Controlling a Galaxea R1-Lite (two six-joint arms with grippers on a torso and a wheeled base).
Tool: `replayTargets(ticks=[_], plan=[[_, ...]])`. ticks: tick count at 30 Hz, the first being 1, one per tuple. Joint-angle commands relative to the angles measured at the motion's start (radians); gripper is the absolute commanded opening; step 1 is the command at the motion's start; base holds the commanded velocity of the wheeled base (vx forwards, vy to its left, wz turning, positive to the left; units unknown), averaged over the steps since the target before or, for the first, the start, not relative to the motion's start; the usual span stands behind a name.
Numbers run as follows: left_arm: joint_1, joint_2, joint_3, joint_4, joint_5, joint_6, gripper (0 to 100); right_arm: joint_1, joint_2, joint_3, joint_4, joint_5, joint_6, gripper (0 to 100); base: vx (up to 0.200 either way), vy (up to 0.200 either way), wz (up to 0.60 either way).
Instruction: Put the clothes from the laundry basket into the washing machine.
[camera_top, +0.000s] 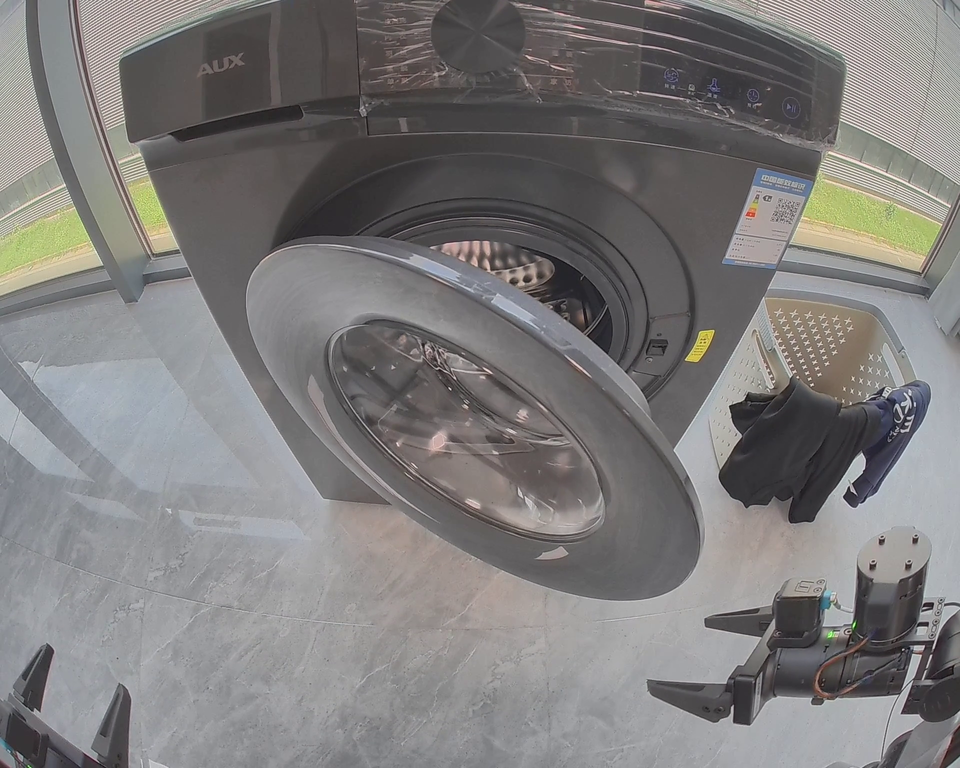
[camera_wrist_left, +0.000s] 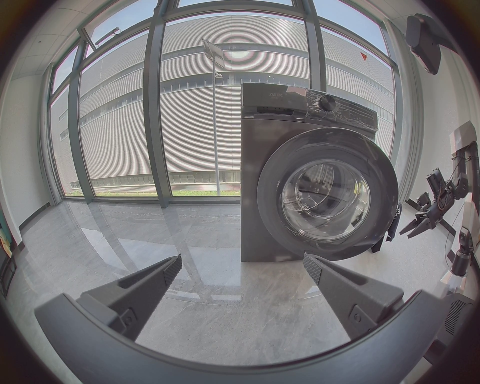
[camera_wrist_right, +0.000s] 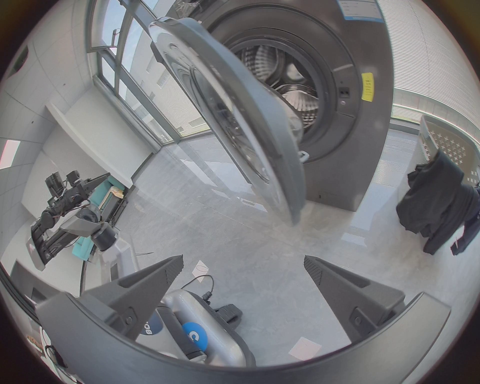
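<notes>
A grey front-loading washing machine (camera_top: 480, 200) stands with its round door (camera_top: 470, 420) partly open and the steel drum (camera_top: 520, 275) showing behind it. To its right sits a cream laundry basket (camera_top: 830, 350) with a black garment (camera_top: 790, 450) and a dark blue garment (camera_top: 895, 425) draped over its front rim. My right gripper (camera_top: 710, 660) is open and empty, low at the right, below the basket. My left gripper (camera_top: 70, 695) is open and empty at the lower left, far from the machine. The black garment (camera_wrist_right: 435, 200) and the machine (camera_wrist_left: 310, 165) appear in the wrist views.
Grey polished tile floor (camera_top: 250, 520) lies wide around the machine. Tall windows (camera_wrist_left: 190, 110) run behind it. The open door juts out over the floor between my two arms. The basket stands close against the machine's right side.
</notes>
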Motion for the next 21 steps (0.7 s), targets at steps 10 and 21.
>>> replayTargets(ticks=[10,21], plan=[[0.000,-0.013,0.018,-0.001,0.000,0.000,100,-0.325,0.115,-0.080,-0.003,-0.010,-0.096,100,0.000,0.000,0.00],[0.000,-0.013,0.018,-0.001,-0.002,-0.003,100,-0.312,0.244,-0.295,0.005,-0.009,-0.093,100,0.000,0.000,0.00]])
